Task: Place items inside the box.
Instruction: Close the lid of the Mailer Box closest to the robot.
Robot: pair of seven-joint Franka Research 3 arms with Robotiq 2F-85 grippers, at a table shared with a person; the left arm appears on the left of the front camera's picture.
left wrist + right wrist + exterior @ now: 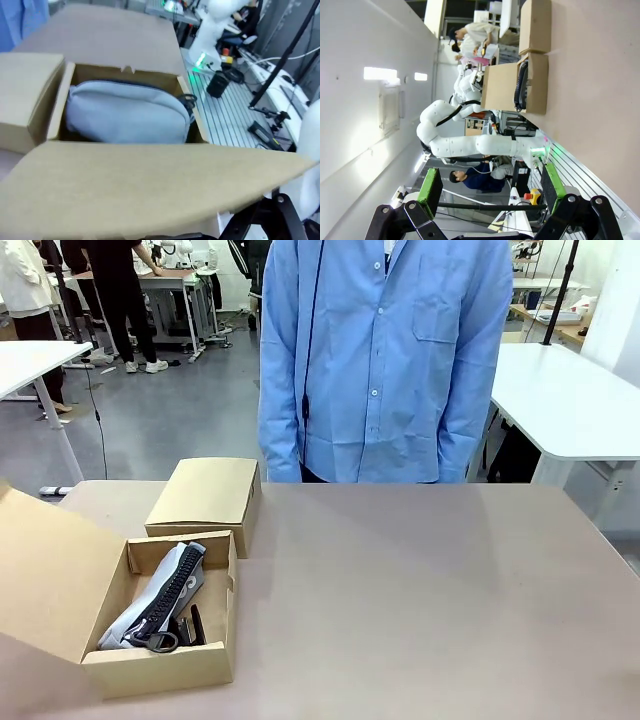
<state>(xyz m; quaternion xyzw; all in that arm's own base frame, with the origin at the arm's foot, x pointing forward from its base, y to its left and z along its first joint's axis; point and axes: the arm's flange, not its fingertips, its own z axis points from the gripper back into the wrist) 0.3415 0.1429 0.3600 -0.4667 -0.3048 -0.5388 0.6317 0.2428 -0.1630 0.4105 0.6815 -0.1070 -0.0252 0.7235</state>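
Right claw [492,187] spread wide, holding nothing; grey zip pouch [160,598] lies inside box [160,665].

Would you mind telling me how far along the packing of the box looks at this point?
Mostly done, it seems. The grey zip pouch already lies inside the open box, with dark items beside it that I cannot identify. Nothing is in hand: the right gripper is open and empty. The tabletop shows no loose items, so perhaps only closing the flap remains.
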